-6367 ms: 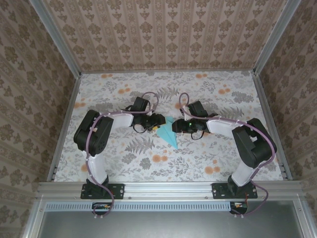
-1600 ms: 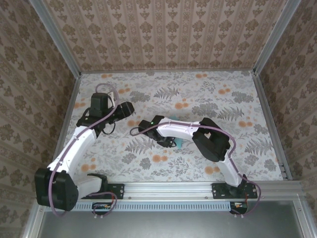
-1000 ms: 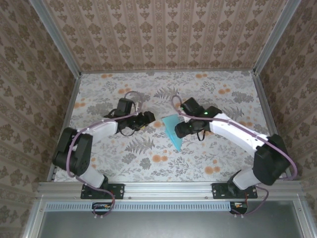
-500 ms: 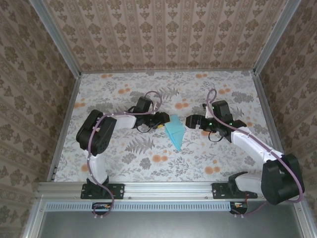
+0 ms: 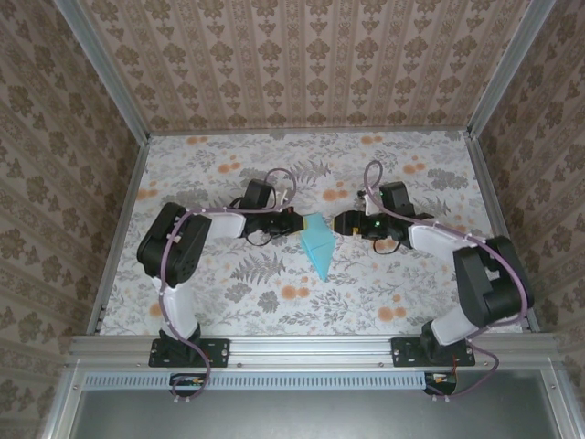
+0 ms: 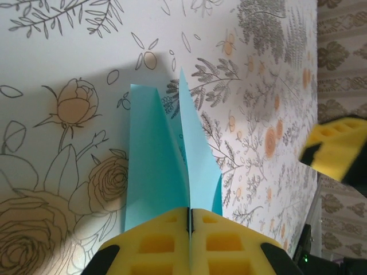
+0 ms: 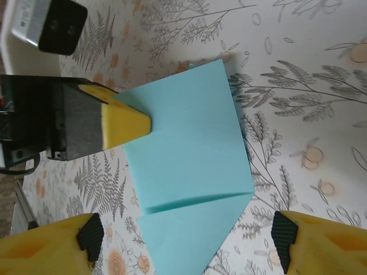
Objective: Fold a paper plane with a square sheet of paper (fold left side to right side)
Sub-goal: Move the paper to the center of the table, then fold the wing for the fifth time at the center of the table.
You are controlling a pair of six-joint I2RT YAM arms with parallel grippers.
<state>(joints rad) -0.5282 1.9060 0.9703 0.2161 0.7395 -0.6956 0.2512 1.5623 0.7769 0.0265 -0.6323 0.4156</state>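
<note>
We see the paper plane [image 7: 189, 143] as thin, matt cyan paper, crisply creased. The left gripper [image 6: 190, 213] has yellow moulded-plastic fingers [image 6: 155, 245], pitted with square recesses. The tabletop [image 5: 228, 293] is a smooth, matt floral print; the frame rail [image 5: 311, 346] is dull metal.

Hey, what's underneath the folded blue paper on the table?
The folded blue paper rests on the floral tabletop, whose pattern shows all around it. The patch directly beneath is covered. The left claw is shut on one edge.
</note>
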